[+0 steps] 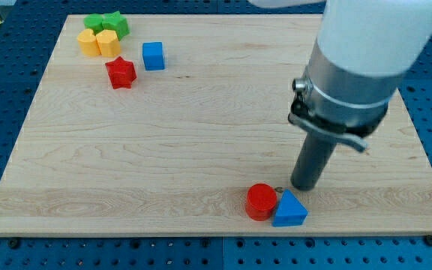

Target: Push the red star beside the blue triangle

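The red star (121,73) lies near the view's top left, just left of a blue cube (153,55). The blue triangle (289,210) lies near the view's bottom edge, right of centre, touching a red cylinder (261,202) on its left. My tip (304,187) rests on the board just above and right of the blue triangle, far from the red star.
Two yellow blocks (99,43) and two green blocks, one a star (115,24), cluster at the view's top left corner above the red star. The wooden board (201,135) sits on a blue perforated table. The arm's grey and white body fills the view's top right.
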